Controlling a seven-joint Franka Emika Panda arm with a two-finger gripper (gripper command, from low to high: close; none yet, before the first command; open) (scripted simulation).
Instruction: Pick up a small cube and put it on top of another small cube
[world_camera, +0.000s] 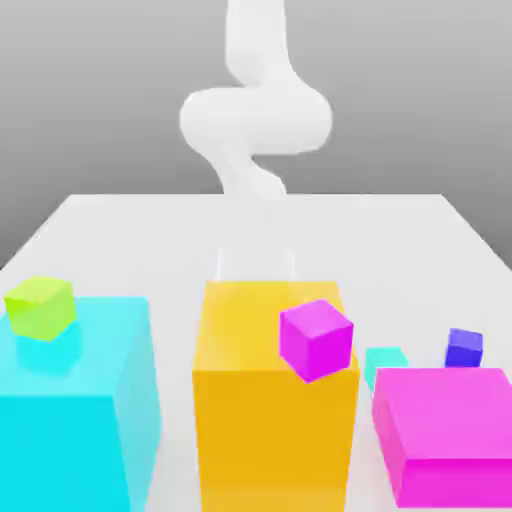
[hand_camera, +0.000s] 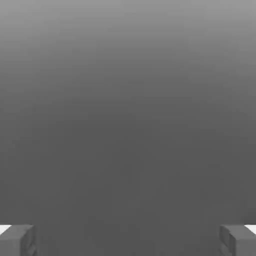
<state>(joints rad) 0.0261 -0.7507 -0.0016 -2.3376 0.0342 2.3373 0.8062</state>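
Three big blocks fill the lower part of the exterior view: a cyan block (world_camera: 75, 410) at the lower left, an orange block (world_camera: 272, 400) at the lower centre and a magenta block (world_camera: 447, 435) at the lower right. On the white table (world_camera: 400, 240) they stand side by side with gaps between them. A small lime-green cube (world_camera: 40, 306) sits on the cyan block's top near its left rear corner, and a small magenta cube (world_camera: 316, 339) shows tilted at the orange block's upper right corner, though whether it rests on that block or lies in front of it cannot be told. The small teal cube (world_camera: 384, 362) stands on the table right of centre, low in the frame, in the gap between the orange block and the magenta block, partly hidden behind the magenta block's rear edge. A small dark-blue cube (world_camera: 464, 347) stands on the table just to its right, near it but apart, behind the magenta block. The white arm (world_camera: 255, 110) rises in the upper centre of the frame beyond the orange block. In the hand view the gripper (hand_camera: 128, 240) has its two grey fingertips (hand_camera: 17, 240) at opposite lower corners, spread wide, with nothing between them and plain grey beyond.
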